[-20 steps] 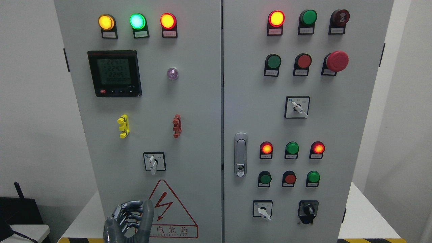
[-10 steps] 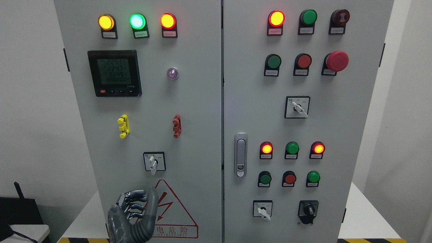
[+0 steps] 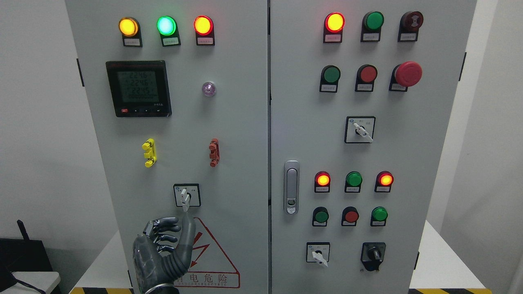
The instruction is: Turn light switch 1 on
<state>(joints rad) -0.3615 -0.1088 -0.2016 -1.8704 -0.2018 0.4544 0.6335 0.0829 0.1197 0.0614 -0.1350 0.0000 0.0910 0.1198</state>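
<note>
Switch [image 3: 186, 195], a small white rotary knob on a square black-framed plate, sits on the left door of the cabinet [image 3: 241, 122], knob pointing down. It lies straight above the left hand [image 3: 163, 249], a bit to the hand's right. Hand comes up from the bottom edge, left of the middle, dark grey, holding nothing. Four fingers [image 3: 165, 228] curled loosely, pointing right; the thumb sticks upward, its tip just under the knob's lower end. Contact or a small gap: cannot tell. Hand overlaps the left corner of the red warning triangle [image 3: 212, 261], which spreads out to the hand's right. Above the switch: yellow clip [image 3: 149, 152] up and left of the hand, red clip [image 3: 213, 152] up and right. Higher still a black meter [image 3: 138, 88] with lit digits, and three lit lamps along the top, amber, green, red. Far right of the hand, on the other door, a metal latch [image 3: 291, 187], more buttons and knobs. Right hand not seen.
</note>
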